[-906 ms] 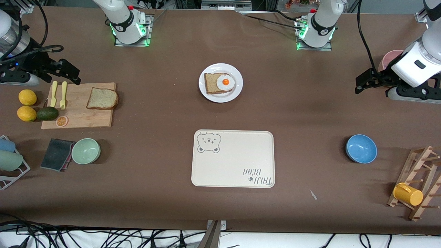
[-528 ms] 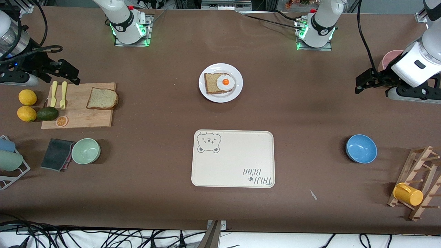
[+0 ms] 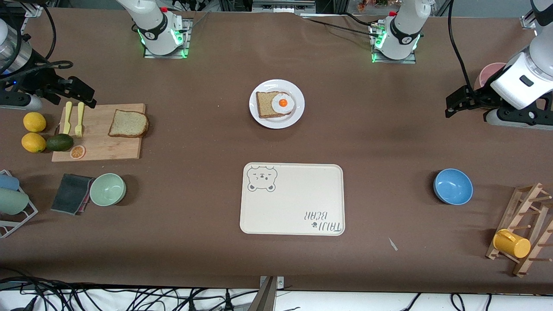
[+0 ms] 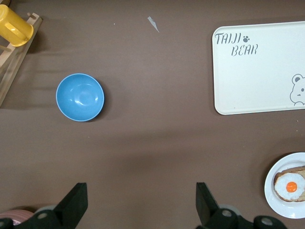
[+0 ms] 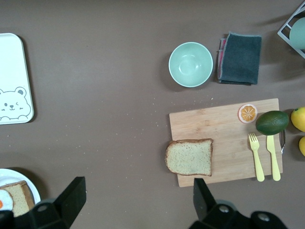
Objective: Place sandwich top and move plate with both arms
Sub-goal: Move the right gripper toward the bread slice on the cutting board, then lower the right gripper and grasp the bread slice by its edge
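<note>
Both grippers, right (image 3: 82,93) and left (image 3: 453,103), hang spread, seemingly empty; sandwich top (image 3: 128,123) lies on the cutting board (image 3: 99,149).

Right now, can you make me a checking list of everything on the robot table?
Surface: brown table, bare between the things.
Job's things: bread slice on the cutting board; white plate holds darker bread with a fried egg.
Clutter: tray, blue bowl, green bowl, cloth, lemons, avocado, fork, yellow cup on a wooden rack.
Grippers: right gripper open, over the board's edge; left gripper open, over bare table, waiting.
Cables: black ones along the table edge nearest the camera.
Surroundings: two more white robot arms at the table's far edge, equipment beyond.
</note>
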### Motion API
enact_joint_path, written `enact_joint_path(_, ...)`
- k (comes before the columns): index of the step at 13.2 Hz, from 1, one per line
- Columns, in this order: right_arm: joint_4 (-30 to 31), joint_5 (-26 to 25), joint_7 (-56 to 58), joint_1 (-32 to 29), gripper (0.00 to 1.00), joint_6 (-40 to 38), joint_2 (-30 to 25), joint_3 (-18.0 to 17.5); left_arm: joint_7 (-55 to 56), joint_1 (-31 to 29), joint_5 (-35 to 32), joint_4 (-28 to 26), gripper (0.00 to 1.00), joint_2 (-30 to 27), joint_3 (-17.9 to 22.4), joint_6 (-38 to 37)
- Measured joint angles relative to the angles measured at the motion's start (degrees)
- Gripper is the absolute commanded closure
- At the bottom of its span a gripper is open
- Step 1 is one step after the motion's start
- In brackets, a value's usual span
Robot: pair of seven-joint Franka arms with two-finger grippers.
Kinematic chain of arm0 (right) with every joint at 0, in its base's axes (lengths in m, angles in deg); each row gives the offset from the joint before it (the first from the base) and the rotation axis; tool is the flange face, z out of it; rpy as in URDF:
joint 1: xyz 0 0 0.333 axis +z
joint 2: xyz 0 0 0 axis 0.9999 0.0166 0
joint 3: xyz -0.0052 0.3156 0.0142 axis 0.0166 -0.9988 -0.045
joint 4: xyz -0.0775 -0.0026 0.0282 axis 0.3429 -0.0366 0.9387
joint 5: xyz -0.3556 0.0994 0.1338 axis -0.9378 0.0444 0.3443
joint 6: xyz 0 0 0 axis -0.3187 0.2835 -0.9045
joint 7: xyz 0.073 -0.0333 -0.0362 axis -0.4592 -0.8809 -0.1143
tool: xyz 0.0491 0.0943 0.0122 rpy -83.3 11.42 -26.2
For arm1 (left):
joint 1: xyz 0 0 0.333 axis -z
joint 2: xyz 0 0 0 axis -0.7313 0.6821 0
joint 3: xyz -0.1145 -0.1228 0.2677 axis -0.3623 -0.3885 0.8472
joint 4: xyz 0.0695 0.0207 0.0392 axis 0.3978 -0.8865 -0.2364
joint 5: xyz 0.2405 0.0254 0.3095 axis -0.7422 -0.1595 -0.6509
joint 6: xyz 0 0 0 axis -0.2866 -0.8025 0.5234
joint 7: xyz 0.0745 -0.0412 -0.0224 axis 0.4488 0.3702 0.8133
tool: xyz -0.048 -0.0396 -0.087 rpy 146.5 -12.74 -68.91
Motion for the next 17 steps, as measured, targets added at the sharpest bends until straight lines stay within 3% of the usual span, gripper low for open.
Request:
enact_joint_path(13, 1.33, 0.01, 0.01, 0.13, 0.00, -0.62, 2.36, -0.54, 0.00, -0.04, 0.00, 0.00, 0.00, 0.01, 0.15, -0.05)
enact_joint_path(17, 3.33, -3.47, -0.06, 0.84, 0.00, -0.85, 3.40, -4.51, 0.00, -0.34, 0.00, 0.00, 0.00, 0.01, 0.20, -0.22)
